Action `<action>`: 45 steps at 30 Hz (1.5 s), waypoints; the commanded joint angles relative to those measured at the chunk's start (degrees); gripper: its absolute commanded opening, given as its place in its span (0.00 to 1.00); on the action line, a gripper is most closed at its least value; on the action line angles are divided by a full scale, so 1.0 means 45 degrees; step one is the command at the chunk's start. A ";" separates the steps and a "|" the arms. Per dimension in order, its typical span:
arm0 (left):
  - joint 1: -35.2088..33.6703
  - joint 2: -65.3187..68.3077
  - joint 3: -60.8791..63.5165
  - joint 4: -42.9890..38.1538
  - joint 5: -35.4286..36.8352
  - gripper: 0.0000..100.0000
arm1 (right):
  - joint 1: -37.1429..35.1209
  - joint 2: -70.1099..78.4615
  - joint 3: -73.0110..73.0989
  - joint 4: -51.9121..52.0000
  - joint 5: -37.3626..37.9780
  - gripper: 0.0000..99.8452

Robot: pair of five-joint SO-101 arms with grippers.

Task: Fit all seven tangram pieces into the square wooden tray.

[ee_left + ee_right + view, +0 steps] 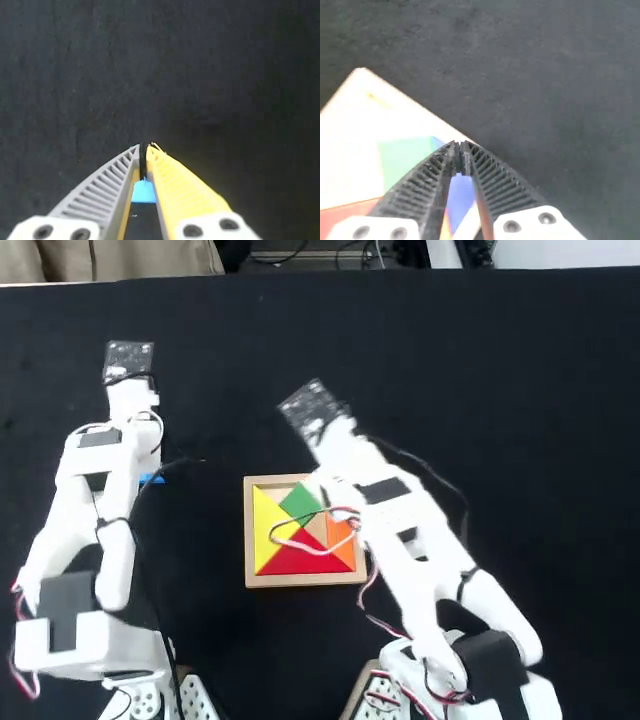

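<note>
- The left gripper (pixel 146 148) is over the bare black table (pixel 500 390), well to the left of the tray. Its grey and yellow fingers are pressed together at the tips, with a blue piece (pixel 144 193) on the table seen through the gap between them further back.
- That blue piece is probably a thin, flat, stiff slab. It should be light and in no danger of breaking, but smooth enough to swivel or slide in a grip. It lies on the table, which should keep it steady.
- The square wooden tray (pixel 250 540) lies flat at the middle of the table. A yellow triangle (pixel 266 530), a red triangle (pixel 300 558), a green piece (pixel 298 500) and an orange piece (pixel 345 540) are already in it.
- These pieces sit edge to edge, so they are better nudged on their top faces than gripped by the sides.
- The right gripper (pixel 458 146) hangs over the far edge of the tray. Its black fingers are closed on each other and appear to hold nothing.
- Below it, beside the green piece, there is a second patch of blue (pixel 461 197). It seems to lie in the tray.
</note>
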 commanded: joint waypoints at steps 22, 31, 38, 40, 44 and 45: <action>-0.1612 0.0664 -0.0772 -0.0606 0.3341 0.03 | -0.1875 0.4327 -0.4894 0.2364 0.0137 0.01; -0.1612 0.0664 -0.0752 -0.0606 0.3341 0.03 | -0.1289 0.5206 -0.5324 0.2872 0.0215 0.01; -0.1612 0.0664 -0.0752 -0.0606 0.3341 0.03 | -0.1114 0.4972 -0.5284 0.3634 0.0234 0.01; -0.1612 0.0664 -0.0752 -0.0606 0.3341 0.03 | -0.1074 0.4991 -0.5187 0.3634 0.0234 0.01; -0.1612 0.0664 -0.0752 -0.0606 0.3341 0.03 | -0.1055 0.4972 -0.5148 0.3614 0.0254 0.01; -0.1612 0.0664 -0.0752 -0.0606 0.3341 0.03 | -0.1055 0.4933 -0.5148 0.3614 0.0254 0.01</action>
